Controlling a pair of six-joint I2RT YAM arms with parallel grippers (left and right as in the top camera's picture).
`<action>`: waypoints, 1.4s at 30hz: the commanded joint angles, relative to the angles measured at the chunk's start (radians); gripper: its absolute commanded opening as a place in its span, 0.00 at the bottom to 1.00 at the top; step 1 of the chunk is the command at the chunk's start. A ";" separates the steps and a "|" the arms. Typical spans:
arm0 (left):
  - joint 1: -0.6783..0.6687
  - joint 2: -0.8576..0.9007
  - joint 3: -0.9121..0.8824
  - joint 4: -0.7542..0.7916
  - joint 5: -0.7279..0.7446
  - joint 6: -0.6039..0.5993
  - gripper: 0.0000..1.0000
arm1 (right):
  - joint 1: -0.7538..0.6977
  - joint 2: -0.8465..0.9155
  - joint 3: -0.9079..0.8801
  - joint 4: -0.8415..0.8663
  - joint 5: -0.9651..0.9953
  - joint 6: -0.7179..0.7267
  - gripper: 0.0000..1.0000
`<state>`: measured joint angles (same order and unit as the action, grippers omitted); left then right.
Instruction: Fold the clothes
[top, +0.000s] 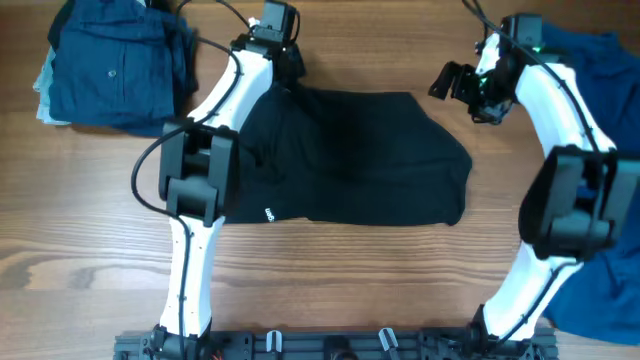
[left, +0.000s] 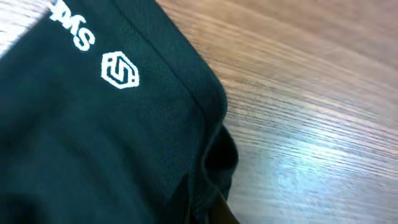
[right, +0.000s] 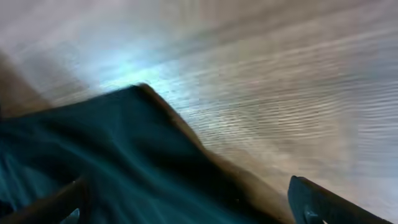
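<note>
Black garment (left: 93, 137), white logo (left: 120, 68) showing, lies spread on the desk (top: 340, 275). Left hand (top: 284, 70) is clenched on its far-left corner; right hand (top: 450, 82) hangs released beside its far-right corner. Navy clothes (top: 115, 65) and blue clothes (top: 590, 60) flank it.

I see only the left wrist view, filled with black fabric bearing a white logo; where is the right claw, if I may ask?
Observer: The right claw is open, near the black garment's far right corner.
Operator: Thank you. Where on the garment is my left claw?
Observer: The left claw is shut on its far left corner.
Operator: Are other clothes about?
Observer: A folded navy garment lies on the table, far left.
</note>
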<state>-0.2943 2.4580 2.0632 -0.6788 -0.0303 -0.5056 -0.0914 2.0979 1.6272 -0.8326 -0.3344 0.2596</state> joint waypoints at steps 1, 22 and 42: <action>0.005 -0.071 0.019 -0.018 -0.016 0.005 0.04 | 0.005 0.079 0.014 0.009 -0.089 0.005 0.97; 0.005 -0.081 0.019 -0.108 -0.016 0.032 0.04 | 0.057 0.138 0.043 0.070 0.063 0.106 0.04; 0.070 -0.160 0.019 -0.205 -0.095 0.027 0.04 | 0.045 0.139 0.233 -0.124 0.071 0.002 0.43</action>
<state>-0.2268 2.3299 2.0640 -0.8833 -0.1078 -0.4686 -0.0448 2.2219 1.9057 -0.9733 -0.1337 0.3168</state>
